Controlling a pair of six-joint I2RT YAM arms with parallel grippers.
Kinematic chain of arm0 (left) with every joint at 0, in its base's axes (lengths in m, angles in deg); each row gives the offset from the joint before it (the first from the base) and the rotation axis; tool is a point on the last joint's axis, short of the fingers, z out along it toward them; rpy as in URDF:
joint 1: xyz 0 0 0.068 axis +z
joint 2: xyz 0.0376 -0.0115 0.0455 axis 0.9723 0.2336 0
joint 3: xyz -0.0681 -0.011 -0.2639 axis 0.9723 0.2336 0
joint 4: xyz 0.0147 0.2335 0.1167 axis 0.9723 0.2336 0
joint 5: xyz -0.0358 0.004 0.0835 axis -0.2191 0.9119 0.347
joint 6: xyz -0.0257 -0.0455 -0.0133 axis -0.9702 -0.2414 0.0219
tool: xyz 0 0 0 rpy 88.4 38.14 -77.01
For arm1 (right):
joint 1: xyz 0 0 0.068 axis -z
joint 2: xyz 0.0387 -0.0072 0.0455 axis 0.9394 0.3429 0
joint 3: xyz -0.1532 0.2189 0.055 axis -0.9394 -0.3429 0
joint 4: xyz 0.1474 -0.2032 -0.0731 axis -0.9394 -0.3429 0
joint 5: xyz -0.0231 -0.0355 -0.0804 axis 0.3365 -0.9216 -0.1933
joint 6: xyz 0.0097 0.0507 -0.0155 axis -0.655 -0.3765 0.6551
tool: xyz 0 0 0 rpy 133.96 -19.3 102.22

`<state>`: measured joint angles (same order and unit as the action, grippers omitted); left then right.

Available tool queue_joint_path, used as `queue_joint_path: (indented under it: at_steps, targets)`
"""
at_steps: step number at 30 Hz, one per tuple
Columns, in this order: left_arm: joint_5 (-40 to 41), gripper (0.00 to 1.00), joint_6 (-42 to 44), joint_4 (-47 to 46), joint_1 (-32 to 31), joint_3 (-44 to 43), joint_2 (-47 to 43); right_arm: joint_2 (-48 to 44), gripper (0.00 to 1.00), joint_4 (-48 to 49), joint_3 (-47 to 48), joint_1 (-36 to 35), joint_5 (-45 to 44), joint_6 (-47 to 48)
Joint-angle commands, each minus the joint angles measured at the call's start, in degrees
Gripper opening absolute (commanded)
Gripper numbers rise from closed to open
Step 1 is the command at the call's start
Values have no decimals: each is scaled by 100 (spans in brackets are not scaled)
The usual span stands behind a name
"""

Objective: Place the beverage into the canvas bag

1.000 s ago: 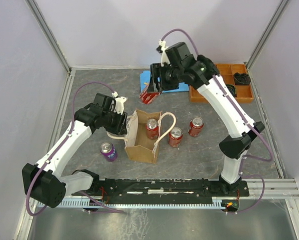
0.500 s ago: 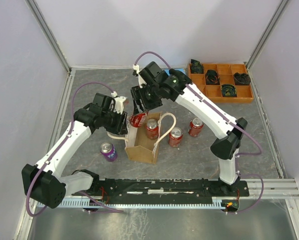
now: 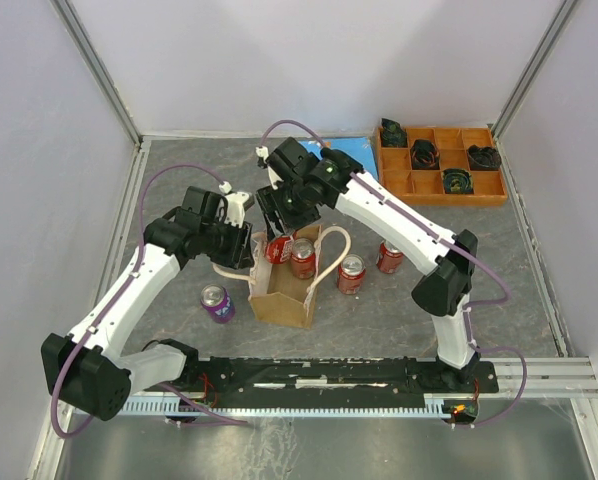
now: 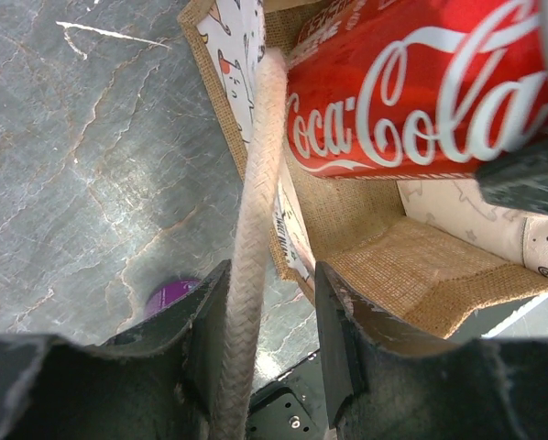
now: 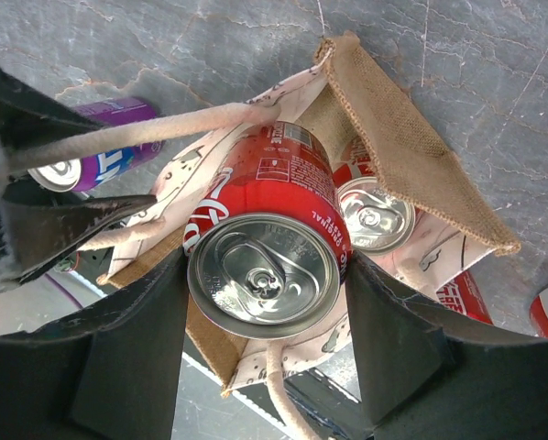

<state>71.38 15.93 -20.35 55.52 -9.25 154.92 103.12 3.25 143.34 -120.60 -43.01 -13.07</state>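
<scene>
Grey marbled tabletop (image 3: pixel 179 170), pale lavender walls (image 3: pixel 229 60)

Two arms: white link shells, black joints and bases. Left arm (image 3: pixel 129 290), right arm (image 3: pixel 409 225). A lilac cable loops along each. Black wrist blocks with small white fittings. Dark, matte, scuffed fingers (image 5: pixel 127 357).

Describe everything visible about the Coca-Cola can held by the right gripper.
The Coca-Cola can is red aluminium with white script and a silver top, its tab unopened. The right gripper clamps its sides. It hangs over the open canvas bag, tilted, beside another can already inside.
</scene>
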Motion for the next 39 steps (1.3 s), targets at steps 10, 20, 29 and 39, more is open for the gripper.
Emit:
queue_joint_path:
  at_steps: [10,20,29,39]
  targets:
    - [-258,45,-270,-171,56,-131,-67,111,0,834,-251,-41,-56,136]
    - [-355,45,-324,-197,59,-139,-47,198,0,1138,-626,-114,-301,341]
    - [-375,45,-334,-206,56,-101,-41,164,0,1604,-1192,-292,-589,634]
    - [-399,45,-339,-219,58,-72,-47,323,0,1827,-1525,-446,-941,884]
